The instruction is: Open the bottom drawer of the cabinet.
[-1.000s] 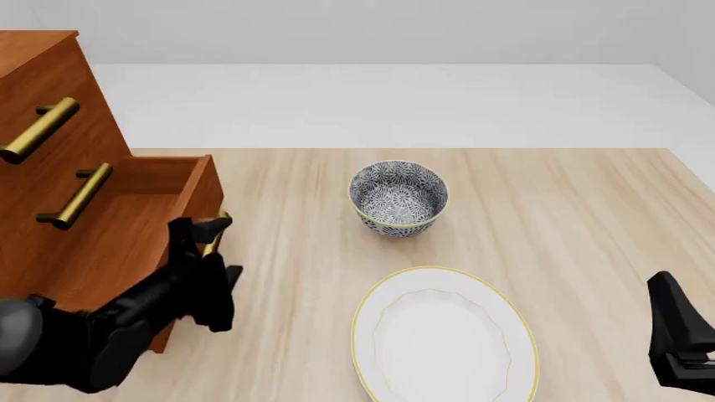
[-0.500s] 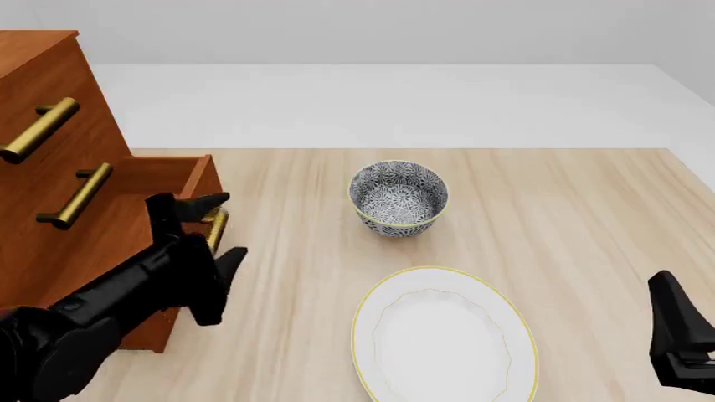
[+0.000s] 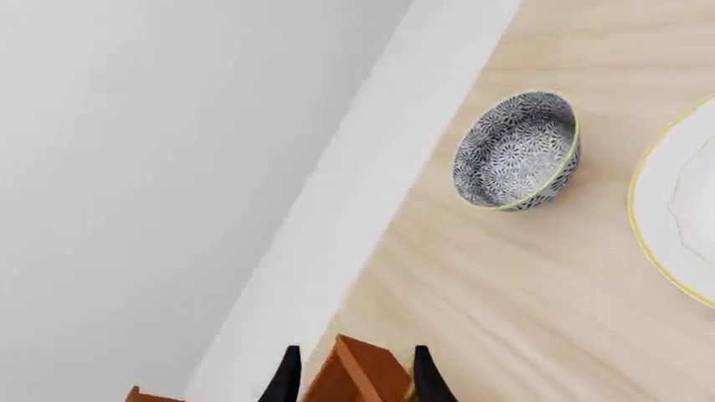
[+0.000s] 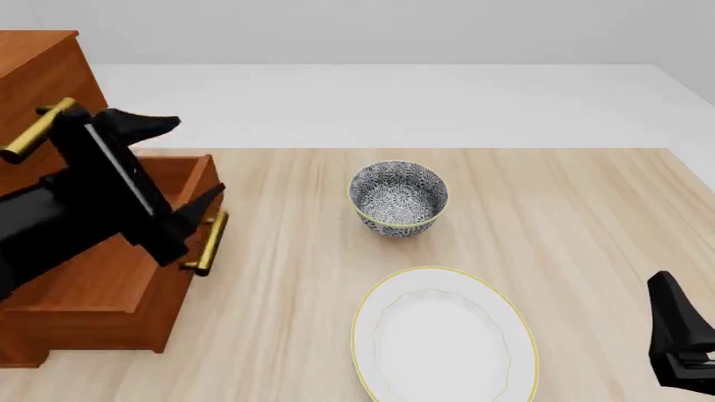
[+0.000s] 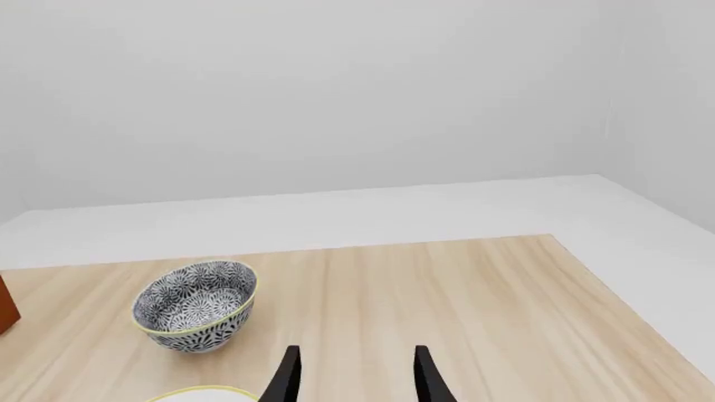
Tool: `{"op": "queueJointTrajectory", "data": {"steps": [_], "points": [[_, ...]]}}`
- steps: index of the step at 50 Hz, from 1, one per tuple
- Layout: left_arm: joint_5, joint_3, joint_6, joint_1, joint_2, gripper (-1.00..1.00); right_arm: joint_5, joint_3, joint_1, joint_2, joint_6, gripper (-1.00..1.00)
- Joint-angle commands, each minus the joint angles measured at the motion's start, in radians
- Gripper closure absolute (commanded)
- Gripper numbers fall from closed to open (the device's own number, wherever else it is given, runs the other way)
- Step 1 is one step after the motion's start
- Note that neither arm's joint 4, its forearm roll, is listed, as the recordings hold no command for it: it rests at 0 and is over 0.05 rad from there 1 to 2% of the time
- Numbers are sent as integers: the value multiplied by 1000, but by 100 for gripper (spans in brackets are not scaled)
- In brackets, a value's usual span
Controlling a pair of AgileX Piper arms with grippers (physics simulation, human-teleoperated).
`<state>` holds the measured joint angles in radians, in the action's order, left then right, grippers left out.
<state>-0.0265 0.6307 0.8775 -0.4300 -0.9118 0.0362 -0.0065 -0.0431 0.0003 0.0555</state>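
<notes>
The cabinet (image 4: 45,75) stands at the table's left edge. Its bottom drawer (image 4: 112,285) is pulled out toward the table's middle, and the brass handle (image 4: 208,241) is free. My left gripper (image 4: 173,167) hangs open above the drawer's front edge, tilted upward and touching nothing. In the left wrist view a reddish-brown wooden corner (image 3: 360,378) shows between the left gripper's (image 3: 355,381) spread fingers. The left arm hides the middle drawer's handle. My right gripper (image 5: 355,377) is open and empty, low at the front right (image 4: 681,343).
A patterned bowl (image 4: 399,198) (image 3: 516,151) (image 5: 196,306) sits mid-table, to the right of the drawer. A white plate with a yellow rim (image 4: 444,335) (image 3: 681,209) lies nearer the front. A white floor strip and wall lie beyond the table's far edge.
My left gripper has let go of the bottom drawer's handle and risen up and back over the drawer. The drawer stays pulled out. The right arm has not moved.
</notes>
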Motion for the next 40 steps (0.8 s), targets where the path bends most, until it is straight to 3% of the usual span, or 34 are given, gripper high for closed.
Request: {"op": "queueJointTrajectory", "data": {"steps": [1,10,12,14,15,17,21,24,25,26,27,29,40], "points": [[-311,223,-300,34,73,-100,0,-1,1,0,-1,-100],[-464,324,-523,102,60,-100,0,0,1,0,-1,-100],[-498,354,-611,114,54,-100,0,0,1,0,-1,-100],[-525,359,-639,138,34,-100,0,0,1,0,0,-100],[-538,368,-713,125,38,-100,1,1,0,0,0,-100],[-550,363,-706,173,19,-100,2,2,0,0,2,-100],[-561,360,-855,178,19,-100,2,2,0,0,2,-100],[-562,352,-897,195,16,-100,1,2,0,0,3,-100],[-578,341,-857,233,-38,-100,1,1,0,0,3,-100],[-574,333,-886,244,-48,-100,0,1,0,0,3,-100],[-560,322,-940,220,-19,-100,0,0,0,0,3,-100],[-560,310,-966,223,-24,-100,-1,-1,0,0,4,-100],[-531,280,-1043,238,-65,-100,-4,-2,0,0,5,-100]]}}
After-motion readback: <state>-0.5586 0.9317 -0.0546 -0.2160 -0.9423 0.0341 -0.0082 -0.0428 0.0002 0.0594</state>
